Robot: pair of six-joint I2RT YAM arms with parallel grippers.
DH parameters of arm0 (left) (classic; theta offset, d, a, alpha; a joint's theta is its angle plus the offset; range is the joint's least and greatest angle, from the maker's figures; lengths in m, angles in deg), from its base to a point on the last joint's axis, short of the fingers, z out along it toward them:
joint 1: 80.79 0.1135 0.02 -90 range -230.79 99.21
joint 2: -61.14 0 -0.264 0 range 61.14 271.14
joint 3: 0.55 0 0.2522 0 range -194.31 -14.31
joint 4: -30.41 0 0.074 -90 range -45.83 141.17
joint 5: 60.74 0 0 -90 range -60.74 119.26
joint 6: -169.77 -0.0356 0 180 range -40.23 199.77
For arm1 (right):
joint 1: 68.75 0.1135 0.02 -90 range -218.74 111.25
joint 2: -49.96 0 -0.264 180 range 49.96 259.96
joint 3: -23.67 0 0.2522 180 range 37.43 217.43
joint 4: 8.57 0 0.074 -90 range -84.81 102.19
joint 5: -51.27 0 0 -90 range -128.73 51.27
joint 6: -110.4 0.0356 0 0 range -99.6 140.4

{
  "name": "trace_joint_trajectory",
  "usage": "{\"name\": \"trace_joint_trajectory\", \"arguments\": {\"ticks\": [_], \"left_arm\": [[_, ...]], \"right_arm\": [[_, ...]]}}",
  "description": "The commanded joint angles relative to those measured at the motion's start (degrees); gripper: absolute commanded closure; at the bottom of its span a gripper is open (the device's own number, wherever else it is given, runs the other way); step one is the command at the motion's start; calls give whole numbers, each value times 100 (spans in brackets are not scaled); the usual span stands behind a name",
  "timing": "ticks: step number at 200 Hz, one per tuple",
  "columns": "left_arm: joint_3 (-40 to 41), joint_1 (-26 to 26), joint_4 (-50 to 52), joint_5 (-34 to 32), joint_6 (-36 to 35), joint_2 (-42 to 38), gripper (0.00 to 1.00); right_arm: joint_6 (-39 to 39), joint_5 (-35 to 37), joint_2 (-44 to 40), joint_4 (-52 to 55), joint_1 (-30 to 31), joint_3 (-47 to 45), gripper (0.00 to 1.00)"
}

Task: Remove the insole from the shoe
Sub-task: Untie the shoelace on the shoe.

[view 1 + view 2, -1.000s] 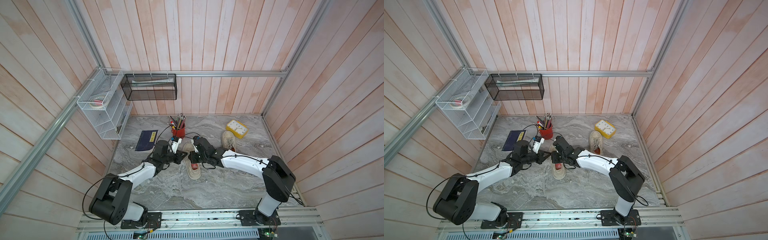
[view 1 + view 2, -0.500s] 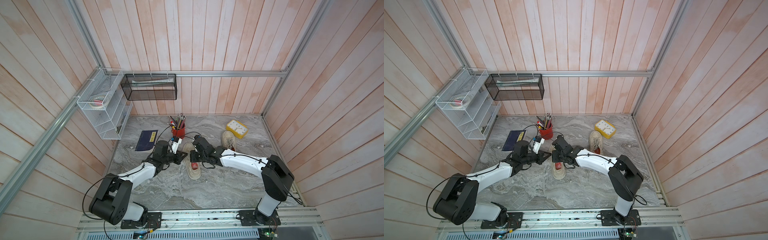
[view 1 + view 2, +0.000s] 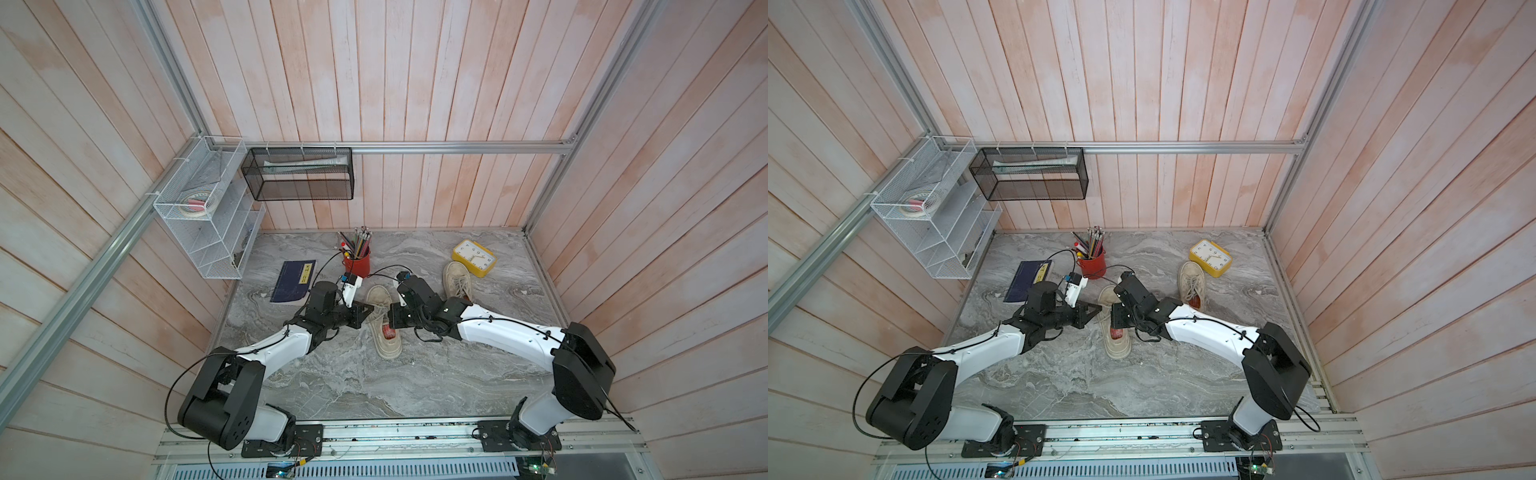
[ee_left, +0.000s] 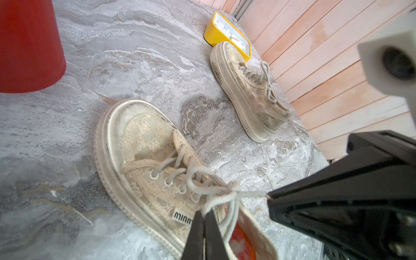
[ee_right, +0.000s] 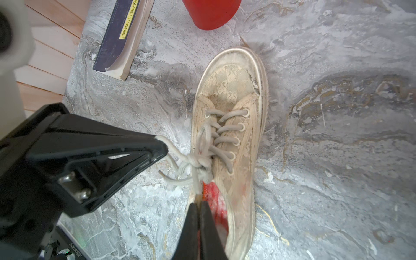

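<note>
A beige lace-up shoe (image 3: pixel 389 353) (image 3: pixel 1118 351) lies mid-table, its toe towards the back wall. Its red and white insole (image 3: pixel 388 332) (image 5: pixel 215 202) (image 4: pixel 242 244) shows inside the heel opening. My left gripper (image 3: pixel 371 310) (image 4: pixel 203 215) sits at the shoe's left side, shut on a loop of the shoelace (image 4: pixel 216 191). On the shoe's right side, over the opening, my right gripper (image 3: pixel 392 321) (image 5: pixel 199 203) is shut on another strand of the shoelace (image 5: pixel 195 184). The knot (image 5: pixel 198 163) is pulled taut between them.
A second beige shoe (image 3: pixel 457 279) (image 4: pixel 252 90) lies to the right, beside a yellow clock (image 3: pixel 475 257). A red pencil cup (image 3: pixel 357 264) stands just behind the held shoe. A dark blue book (image 3: pixel 295 280) (image 5: pixel 121 38) lies at the left. Wire shelves hang on the walls.
My right gripper's jaws have closed on the lace strand. My right arm has drawn back a little to the right; my left arm and the shoe stay almost where they were.
</note>
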Motion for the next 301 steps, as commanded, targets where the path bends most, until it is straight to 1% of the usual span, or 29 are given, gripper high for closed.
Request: {"name": "trace_joint_trajectory", "arguments": {"ticks": [1, 11, 21, 29, 68, 97, 145, 186, 204, 224, 252, 271, 301], "left_arm": [[115, 45, -46, -130, 60, 8, 88], [98, 42, -42, -130, 71, 9, 81], [103, 42, -27, -162, 70, -8, 72], [98, 43, -9, -174, 65, -24, 70], [115, 42, 53, -206, 22, -76, 69], [133, 44, -44, -107, 86, -55, 70], [111, 44, -51, -90, 114, 4, 70], [173, 44, 0, -246, 118, -56, 66], [232, 42, 10, -341, 122, -149, 65], [330, 42, -23, -393, 170, -268, 64], [459, 46, -4, -380, 193, -489, 62], [525, 42, 110, -514, 202, -684, 61], [711, 42, 112, -721, 374, -984, 60]], "right_arm": [[-163, -67, -181, 281, -46, -56, 100], [-195, -89, -218, 307, -46, -32, 100], [-226, -112, -259, 323, -46, 7, 100], [-255, -109, -297, 350, -46, 52, 100], [-449, 195, -611, 356, -39, 310, 100], [-637, 443, -813, 234, -55, 492, 100], [-932, 684, -741, 238, -81, 1071, 100], [-1255, 832, -664, 117, -113, 1640, 100], [-1328, 804, -593, 12, -143, 1770, 100], [-1326, 632, -416, -172, -244, 1712, 100], [-1233, 281, 95, -410, -369, 1663, 100], [-1185, 46, 447, -497, -373, 1648, 100], [-1051, 14, 833, -603, -436, 1592, 100]]}}
